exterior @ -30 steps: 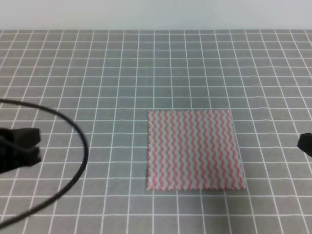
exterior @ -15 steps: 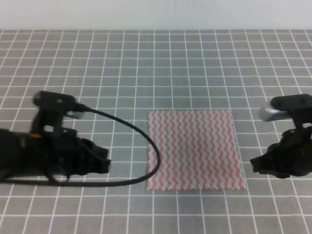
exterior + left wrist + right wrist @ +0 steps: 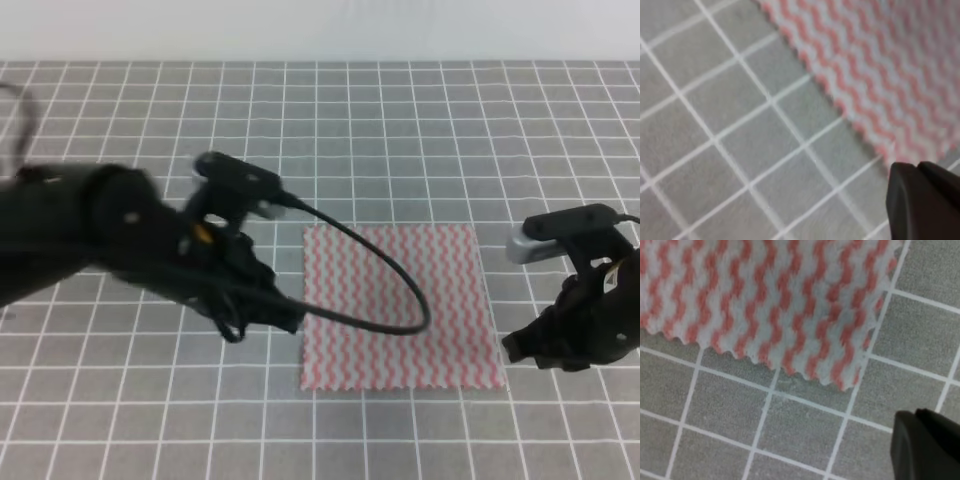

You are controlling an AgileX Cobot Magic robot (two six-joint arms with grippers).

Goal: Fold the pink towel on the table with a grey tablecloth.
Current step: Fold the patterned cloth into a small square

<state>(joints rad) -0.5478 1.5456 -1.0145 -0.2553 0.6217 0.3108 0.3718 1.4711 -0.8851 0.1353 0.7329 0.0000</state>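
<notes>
**Pink cloth lies flat, both arms closing on its near corners**

Thin and limp by the look of it, the pink towel (image 3: 397, 306) should weigh next to nothing and drape as soon as an edge is lifted; it will likely slide on the grey worktop (image 3: 400, 130) rather than resist. The best holds are probably the two corners at the bottom of the exterior view, pinched low so that one layer comes up cleanly.

The towel is a square with pink-and-white wavy stripes and zigzag-cut edges, spread smooth and unfolded just right of centre, square with the white grid lines.

The left end effector (image 3: 285, 318) sits at the towel's left edge, near its lower-left corner; the left wrist view shows only a dark tip at lower right, so its opening cannot be told. The right end effector (image 3: 518, 347) hangs just beside the lower-right corner, apart from the cloth in its wrist view; its opening cannot be told either.
</notes>
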